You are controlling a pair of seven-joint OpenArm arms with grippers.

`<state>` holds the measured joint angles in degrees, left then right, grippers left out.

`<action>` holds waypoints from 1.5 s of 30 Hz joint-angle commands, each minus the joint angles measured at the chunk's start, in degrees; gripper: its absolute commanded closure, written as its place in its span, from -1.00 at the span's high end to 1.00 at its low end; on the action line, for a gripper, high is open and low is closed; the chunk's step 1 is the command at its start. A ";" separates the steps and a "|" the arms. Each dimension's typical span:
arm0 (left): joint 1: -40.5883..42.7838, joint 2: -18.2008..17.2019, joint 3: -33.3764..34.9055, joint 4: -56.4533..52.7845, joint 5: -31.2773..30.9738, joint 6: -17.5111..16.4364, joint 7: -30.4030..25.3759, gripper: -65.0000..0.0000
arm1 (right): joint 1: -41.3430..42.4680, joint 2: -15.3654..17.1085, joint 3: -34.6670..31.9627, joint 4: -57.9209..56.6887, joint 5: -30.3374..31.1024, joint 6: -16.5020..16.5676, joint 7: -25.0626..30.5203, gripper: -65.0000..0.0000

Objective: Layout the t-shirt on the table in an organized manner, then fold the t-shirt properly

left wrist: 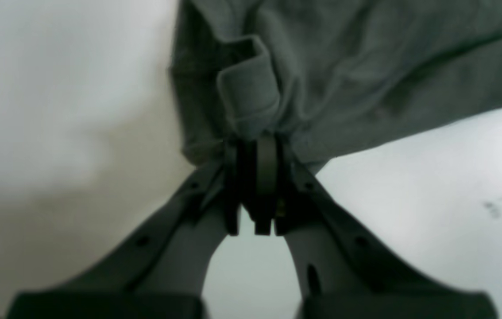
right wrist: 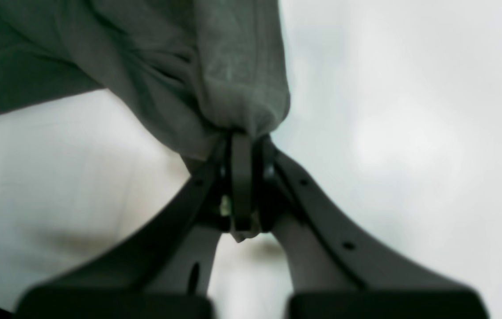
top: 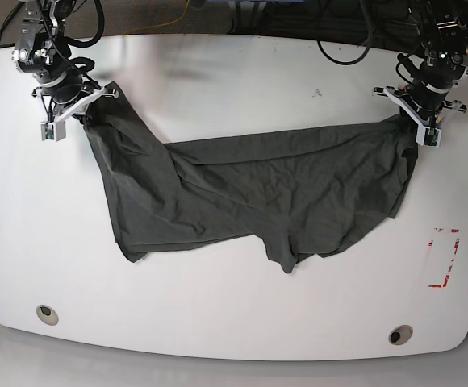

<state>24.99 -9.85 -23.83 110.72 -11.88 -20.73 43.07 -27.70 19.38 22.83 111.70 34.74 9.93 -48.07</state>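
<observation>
T-shirt [top: 250, 193] stretched across the far half of the table [top: 218, 322], pinned at both ends and sagging toward the near edge in between. Left gripper [left wrist: 257, 146] clamped shut on a bunched fold of fabric near the far right-hand corner as the base view has it. Right gripper [right wrist: 242, 137] likewise pinched tight on cloth near the opposite far corner. Dark grey, pretty wrinkly, lower edge ragged with a little flap poking toward the near edge. Red tape mark [top: 444, 258] well clear of the cloth, by the right edge.

Looks like the layout step, not folding yet. Probably next: opening both grippers to let go of the cloth and moving them off outward, leaving it in place. Worth watching for uneven tension, since the middle looks slack.
</observation>
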 commanded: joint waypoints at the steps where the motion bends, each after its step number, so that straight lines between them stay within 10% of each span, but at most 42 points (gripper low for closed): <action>1: 1.07 -2.15 -0.12 0.80 -0.30 -0.76 -0.83 -0.90 | -0.91 0.80 0.34 1.14 0.38 0.13 1.35 -0.91; 14: 1.60 -4.53 -0.47 0.71 -0.30 -0.76 4.45 0.22 | -3.37 0.80 0.42 1.14 0.38 0.04 1.35 0.41; 45: -12.55 -6.55 -10.32 -0.17 -0.47 -0.76 4.54 0.40 | 10.34 0.89 3.15 1.05 0.47 0.75 1.44 0.48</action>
<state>14.11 -15.57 -33.32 109.56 -12.23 -21.76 48.42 -19.27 19.38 26.50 111.68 34.68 10.50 -47.90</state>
